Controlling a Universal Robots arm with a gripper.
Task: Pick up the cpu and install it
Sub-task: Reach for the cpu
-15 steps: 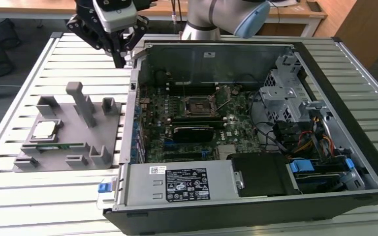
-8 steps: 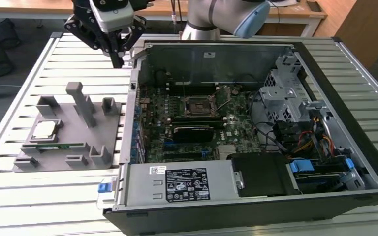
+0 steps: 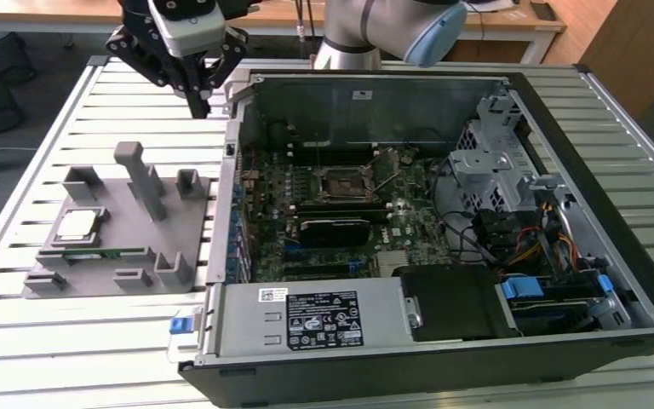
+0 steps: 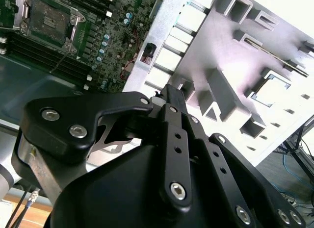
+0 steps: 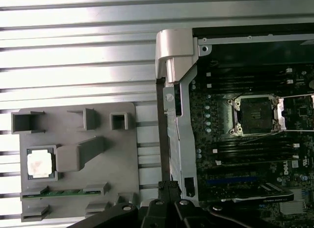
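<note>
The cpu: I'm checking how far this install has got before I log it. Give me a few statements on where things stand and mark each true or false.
1. The cpu lies in the grey fixture. True.
2. The gripper holds the cpu. False: it is shut on nothing and hangs above the slatted table, beside a corner of the computer case.
3. The cpu sits in the motherboard socket. False: no silvery chip is in the socket.
4. A green memory stick lies in the same fixture. True.
5. The fixture stands inside the computer case. False: it stands on the table, to the exterior view's left of the case.
</note>
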